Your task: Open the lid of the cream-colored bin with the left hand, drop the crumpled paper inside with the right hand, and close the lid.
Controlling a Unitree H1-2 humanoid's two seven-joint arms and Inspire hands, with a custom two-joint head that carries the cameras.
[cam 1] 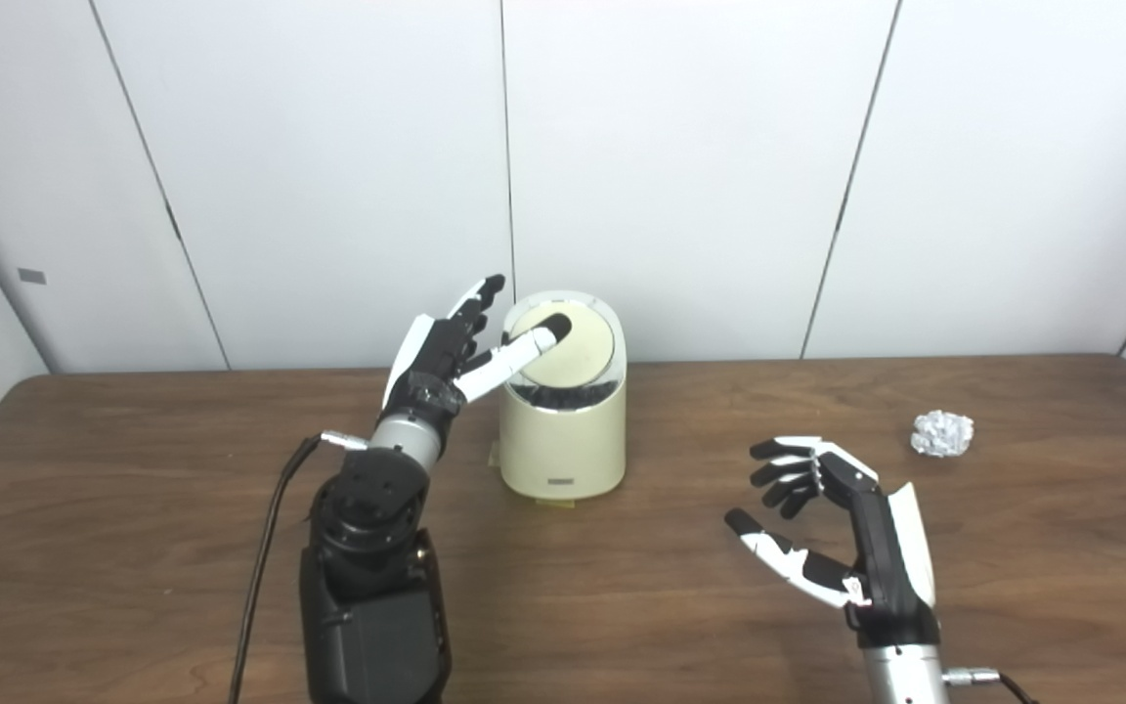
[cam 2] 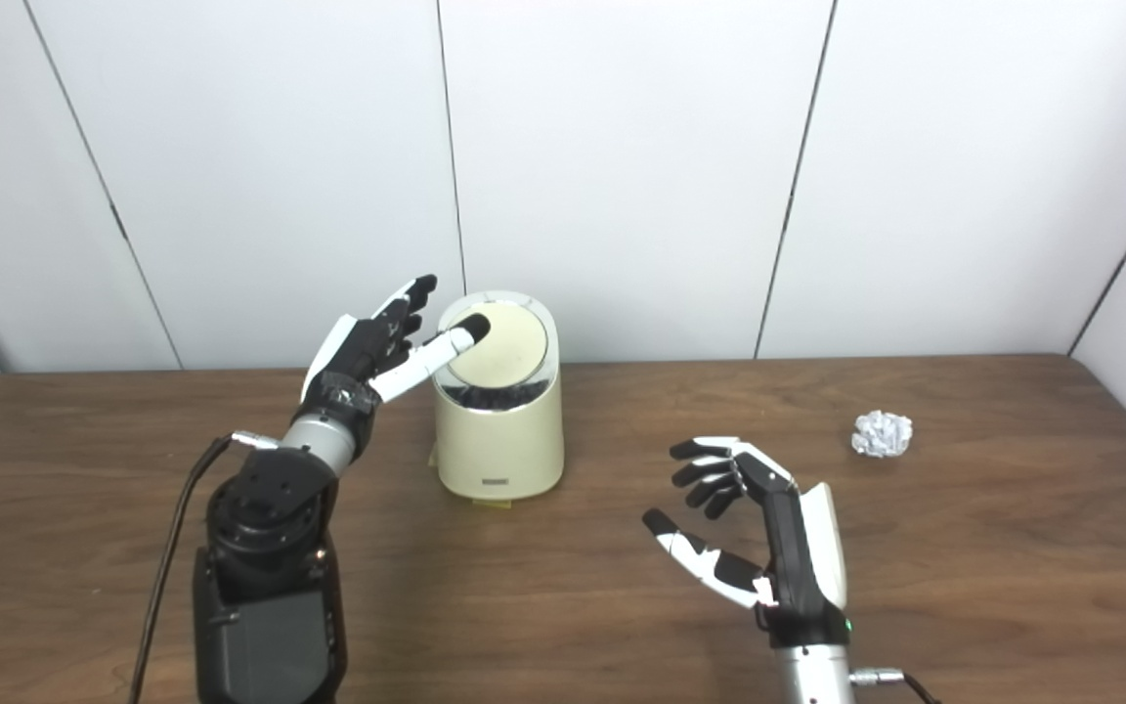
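Nearest, the right hand hovers empty over the surface, so the crumpled paper (farther right, well apart) is not yet picked up. Beyond, the left hand, fingers spread and grasping nothing, holds its thumb above the lid of the cream-colored bin, seemingly closed.

A dark wood-grain bench fills the lower half of the frame, its far edge meeting a wall of white panels split by thin dark seams. A small grey tag sits on the panel at the left edge of the frame. A black cable trails across the bench at the lower left.
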